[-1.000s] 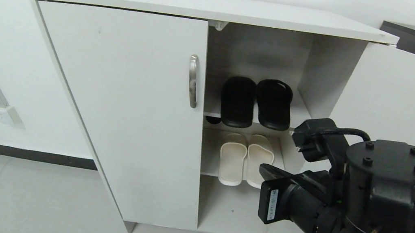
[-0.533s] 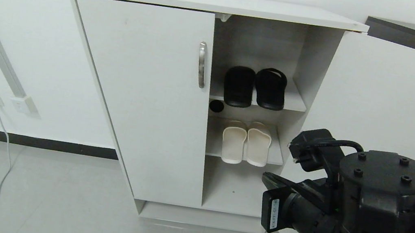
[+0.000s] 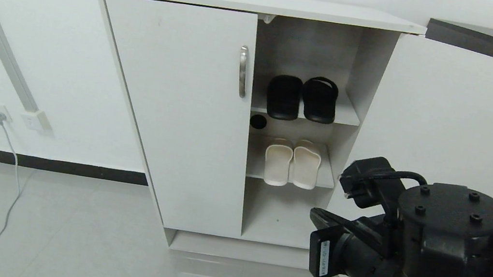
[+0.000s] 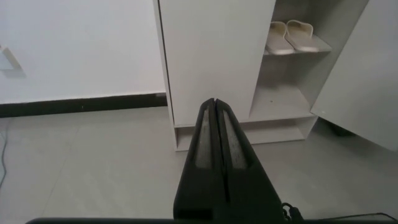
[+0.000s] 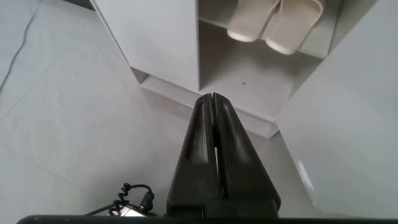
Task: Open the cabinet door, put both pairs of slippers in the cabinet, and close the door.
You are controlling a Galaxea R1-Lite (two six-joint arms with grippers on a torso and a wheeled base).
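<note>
Looking at a white cabinet (image 3: 257, 1): right door (image 3: 450, 115) swung wide open, left door (image 3: 172, 112) shut. Inside, black slippers (image 3: 283, 96) paired up on the upper shelf (image 3: 349, 119), cream slippers (image 3: 278, 163) side by side on the middle shelf (image 3: 325, 182) right below. Out front over the floor tiles (image 4: 93, 162), left gripper (image 4: 214, 109) and right gripper (image 5: 214, 102) both pinched fully together, holding nothing.
</note>
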